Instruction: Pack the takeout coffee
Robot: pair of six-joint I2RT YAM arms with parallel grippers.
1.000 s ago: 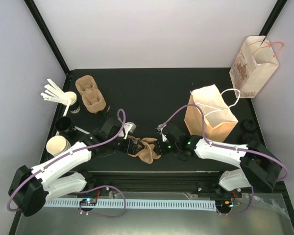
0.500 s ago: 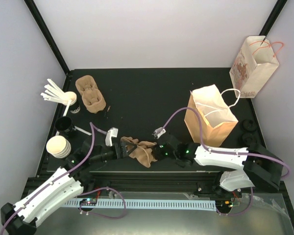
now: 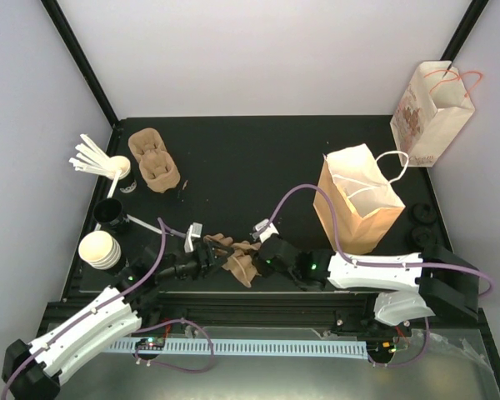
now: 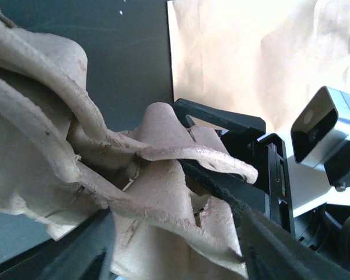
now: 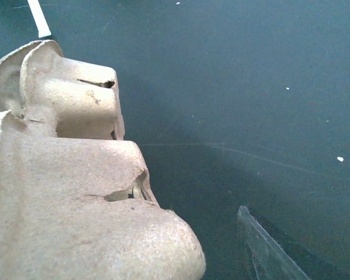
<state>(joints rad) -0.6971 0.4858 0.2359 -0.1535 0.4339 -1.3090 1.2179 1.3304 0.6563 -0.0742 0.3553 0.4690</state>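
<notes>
COLOUR AND PATTERN RECORD

The table [image 3: 233, 150] was matt black with a few pale specks. The pulp cup carrier [image 3: 240, 262] and the second carrier [image 3: 154, 162] were unprinted grey-brown. The open paper bag [image 3: 358, 212] was tan with white handles. The far bag [image 3: 425, 112] was cream with a reddish-brown print and orange handles. The stack of paper cups [image 3: 98, 248] was cream, the stirrers [image 3: 90, 154] white, and the arm cables [image 3: 312, 190] purple.

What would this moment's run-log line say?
right gripper: open at cup carrier | left gripper: around its other end, grip unclear | paper cups: not bagged
</notes>
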